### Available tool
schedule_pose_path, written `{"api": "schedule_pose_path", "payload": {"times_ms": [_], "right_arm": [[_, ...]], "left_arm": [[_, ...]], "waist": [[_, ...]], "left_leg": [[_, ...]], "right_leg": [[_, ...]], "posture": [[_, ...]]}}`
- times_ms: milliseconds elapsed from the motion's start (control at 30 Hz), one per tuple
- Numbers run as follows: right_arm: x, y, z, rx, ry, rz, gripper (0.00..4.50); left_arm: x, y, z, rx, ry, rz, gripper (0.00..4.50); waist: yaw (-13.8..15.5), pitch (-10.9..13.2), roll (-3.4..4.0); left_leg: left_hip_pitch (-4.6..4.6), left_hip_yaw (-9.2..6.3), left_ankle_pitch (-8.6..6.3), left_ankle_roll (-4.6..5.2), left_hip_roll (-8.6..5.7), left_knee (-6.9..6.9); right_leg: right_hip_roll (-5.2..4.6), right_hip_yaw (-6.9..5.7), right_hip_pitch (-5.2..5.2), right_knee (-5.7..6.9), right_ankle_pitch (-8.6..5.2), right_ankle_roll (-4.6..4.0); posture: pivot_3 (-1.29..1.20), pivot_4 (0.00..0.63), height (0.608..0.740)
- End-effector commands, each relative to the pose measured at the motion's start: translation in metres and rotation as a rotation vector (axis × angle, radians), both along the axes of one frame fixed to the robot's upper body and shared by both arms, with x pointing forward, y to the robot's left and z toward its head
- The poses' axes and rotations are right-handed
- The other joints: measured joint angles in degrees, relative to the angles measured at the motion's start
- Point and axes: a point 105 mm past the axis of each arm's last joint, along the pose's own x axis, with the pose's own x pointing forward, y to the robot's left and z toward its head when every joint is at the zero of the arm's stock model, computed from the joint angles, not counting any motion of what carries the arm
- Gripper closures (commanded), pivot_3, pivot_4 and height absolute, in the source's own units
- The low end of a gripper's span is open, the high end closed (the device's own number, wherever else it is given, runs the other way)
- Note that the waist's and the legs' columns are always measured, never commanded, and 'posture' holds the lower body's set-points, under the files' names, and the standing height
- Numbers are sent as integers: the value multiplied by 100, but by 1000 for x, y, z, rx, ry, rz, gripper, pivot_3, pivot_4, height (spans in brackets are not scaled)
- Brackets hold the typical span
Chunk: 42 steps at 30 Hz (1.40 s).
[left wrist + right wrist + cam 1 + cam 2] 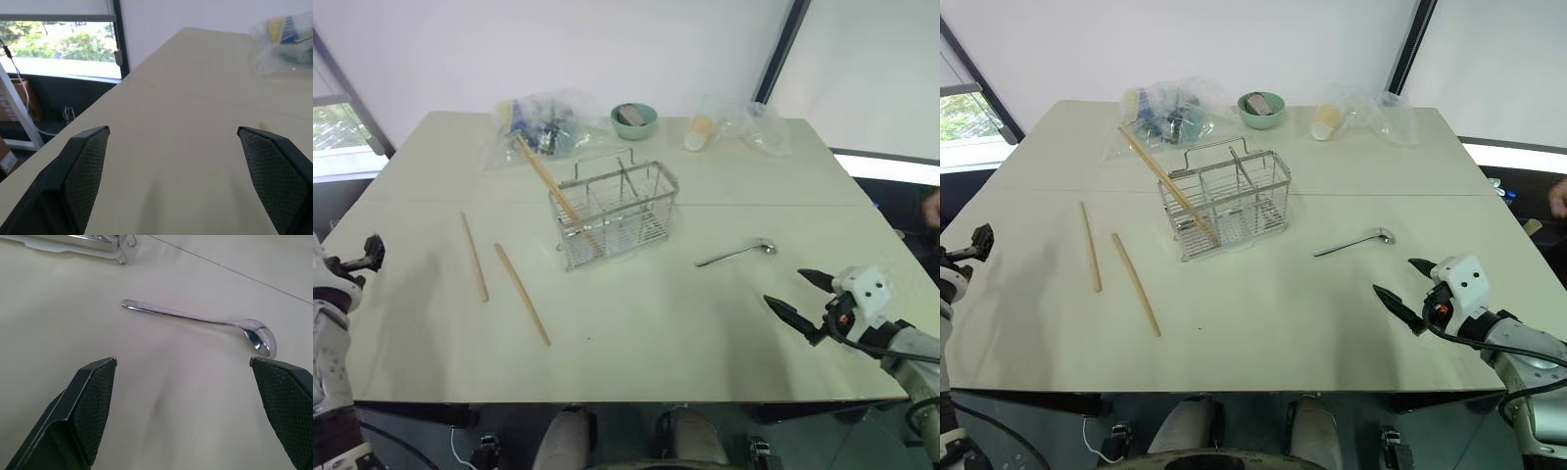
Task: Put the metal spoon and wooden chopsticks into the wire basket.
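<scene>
My right pincer point(1408, 293) hangs over the near right part of the table point(636, 333), its two black fingers spread wide with nothing between them, pointing toward the metal spoon point(195, 319). The spoon lies flat on the tabletop just ahead of those fingertips, apart from them, its bowl to the right and its thin handle reaching left toward the wire basket point(617, 213). My left pincer point(176, 181) is at the far left edge of the table, likewise splayed wide and empty, with bare tabletop ahead of it. The basket stands upright near the table's middle. Two wooden chopsticks point(548, 181) already lean in it, their lower ends inside the left compartment and their upper ends slanting out to the back left. Two more wooden chopsticks point(521, 293) lie flat on the table to the left of the basket, near each other but not touching, both well apart from my left fingers. Along the far edge sit a small green bowl point(634, 119), a crumpled clear plastic bag point(540, 125) with coloured items inside, and another clear bag point(756, 125) beside a pale cup point(699, 133).
</scene>
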Motion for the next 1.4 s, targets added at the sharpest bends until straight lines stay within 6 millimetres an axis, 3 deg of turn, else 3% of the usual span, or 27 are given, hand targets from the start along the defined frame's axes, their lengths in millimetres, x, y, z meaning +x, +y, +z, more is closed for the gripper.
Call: {"api": "schedule_pose_path", "payload": {"times_ms": [33, 433, 733, 867, 967, 1067, 1200, 1400], "right_arm": [[4, 2, 12, -8, -60, 3, 0], [17, -3, 26, -26, -117, -9, 0], [38, -6, 52, -123, -161, 83, 0], [44, 5, 66, -200, -166, 222, 0], [60, 17, 78, -293, -154, 382, 0], [86, 25, 84, -358, -140, 468, 0], [109, 32, 81, -418, -70, 557, 0], [125, 29, 52, -585, 153, 670, 0]], "left_arm": [[0, -2, 20, 50, -48, -7, 83], [8, -5, 27, 61, -50, -20, 83], [11, -23, 50, 65, -78, -176, 83], [21, -56, 69, 91, -67, -418, 83], [22, -115, 88, 160, -7, -803, 83], [4, -166, 88, 252, 128, -1161, 83], [-11, -193, 82, 325, 237, -1377, 83], [-27, -216, 73, 396, 303, -1545, 83]], "waist": [[-2, 0, 1], [1, 1, -1], [-12, 3, 2], [-14, 9, 3], [-20, 35, 10], [-53, 56, 22], [-131, 68, 30], [-193, 75, 31]], "left_leg": [[0, 0, 0, 0, 0, 0], [-1, 1, 0, 0, 0, 0], [-2, 8, 0, 1, -4, 1], [-4, 7, 1, 1, -3, -1], [-4, 7, 1, 1, -3, 3], [1, 16, 0, 0, -4, 4], [5, 30, 1, 2, -10, -2], [-26, 25, 3, 4, -6, -22]], "right_leg": [[0, 0, 0, 0, 0, 0], [0, -1, 0, 0, 0, 0], [-6, -5, -3, -1, 0, -1], [-4, -6, -7, 0, 0, -1], [-2, -8, -7, -1, 1, -4], [-4, -9, -3, -15, 1, -4], [-8, -8, -4, -16, 4, -8], [4, -8, -14, -4, 6, -7]], "posture": [[0, 150, 633], [0, 150, 633], [0, 150, 633], [0, 150, 633], [0, 150, 633], [0, 150, 633], [0, 150, 633], [0, 150, 633]]}}
